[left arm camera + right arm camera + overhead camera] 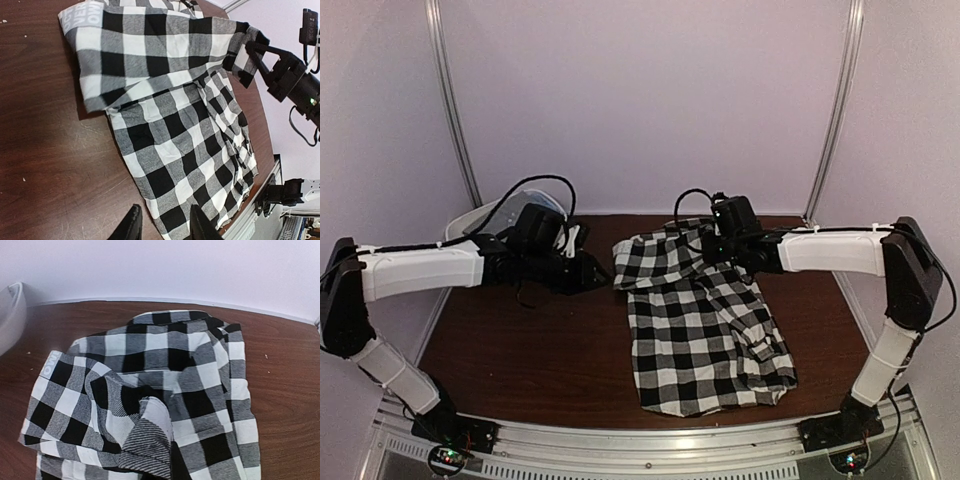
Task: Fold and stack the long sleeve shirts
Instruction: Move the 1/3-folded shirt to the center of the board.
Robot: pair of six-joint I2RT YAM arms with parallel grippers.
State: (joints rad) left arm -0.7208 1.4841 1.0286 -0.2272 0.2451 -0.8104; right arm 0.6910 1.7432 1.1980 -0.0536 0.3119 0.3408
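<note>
The black-and-white checked shirt (705, 330) lies on the brown table (520, 350), right of centre, with its top part folded over. My right gripper (713, 245) is at the right end of the folded top part. In the left wrist view it (245, 55) pinches a bunch of the checked cloth. In the right wrist view a raised fold of the shirt (150, 435) hides its fingers. My left gripper (165, 225) is open and empty, and hovers over the shirt's (170, 130) left edge. In the top view it (592, 273) is just left of the folded top. The grey shirt is out of view.
A white plastic tub (485, 215) stands at the back left corner behind my left arm; its rim shows in the right wrist view (12, 315). A metal rail (650, 440) runs along the table's near edge. White walls close in the back and sides.
</note>
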